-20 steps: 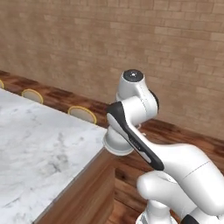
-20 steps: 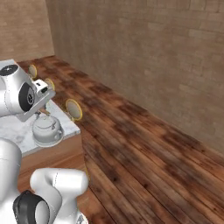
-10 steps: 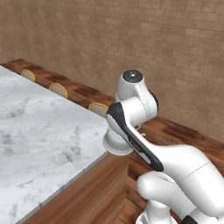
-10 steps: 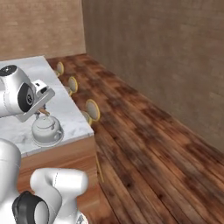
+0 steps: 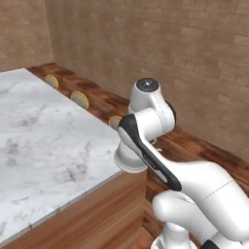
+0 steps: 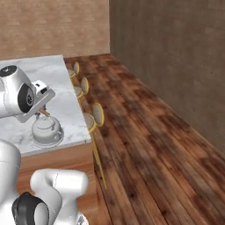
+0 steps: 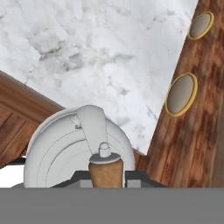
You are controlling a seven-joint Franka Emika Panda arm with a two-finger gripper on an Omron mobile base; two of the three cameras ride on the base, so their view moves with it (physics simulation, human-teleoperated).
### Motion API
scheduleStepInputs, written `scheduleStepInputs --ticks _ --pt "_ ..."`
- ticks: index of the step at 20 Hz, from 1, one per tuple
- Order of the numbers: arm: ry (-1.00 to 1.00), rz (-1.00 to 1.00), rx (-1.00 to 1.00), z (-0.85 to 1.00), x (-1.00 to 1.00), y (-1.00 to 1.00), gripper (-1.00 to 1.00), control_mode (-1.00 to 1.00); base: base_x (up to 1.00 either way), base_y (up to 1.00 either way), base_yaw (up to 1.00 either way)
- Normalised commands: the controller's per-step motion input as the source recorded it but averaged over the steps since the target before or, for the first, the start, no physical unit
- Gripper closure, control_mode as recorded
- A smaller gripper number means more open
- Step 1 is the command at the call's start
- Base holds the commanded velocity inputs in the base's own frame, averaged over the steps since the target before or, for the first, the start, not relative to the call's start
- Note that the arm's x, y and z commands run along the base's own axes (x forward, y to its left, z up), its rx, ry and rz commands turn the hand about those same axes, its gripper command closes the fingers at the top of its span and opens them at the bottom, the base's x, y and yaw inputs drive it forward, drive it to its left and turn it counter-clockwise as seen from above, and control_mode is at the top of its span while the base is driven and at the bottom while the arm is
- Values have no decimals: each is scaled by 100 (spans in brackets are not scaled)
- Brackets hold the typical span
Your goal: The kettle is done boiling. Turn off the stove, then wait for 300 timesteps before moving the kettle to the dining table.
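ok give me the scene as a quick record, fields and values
kettle: held by its wooden handle bar, at the table's corner, whether it rests there can't be told
gripper: shut on the kettle handle
table: marble top, wooden base
stools: round seats along the table's right side
floor: dark wood planks
walls: brick

Even, soft rendered light; textures slightly blurry

Smooth silvery-white metal kettle (brown wooden handle bar), polished grey-veined marble dining table, wood-plank floor.
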Motion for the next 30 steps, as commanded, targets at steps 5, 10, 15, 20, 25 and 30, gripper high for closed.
scheduleStepInputs --ticks 5,10,15,20,25,30 --pt "0 0 0 0 0 0 100 100 39 -36 33" --pt "0 0 0 0 0 0 100 100 45 -32 35" --pt "0 0 0 0 0 0 100 100 45 -32 36" --pt "0 0 0 0 0 0 100 100 47 -32 36" --pt "0 0 0 0 0 0 100 100 50 -31 36" --pt "0 0 0 0 0 0 100 100 48 -30 36"
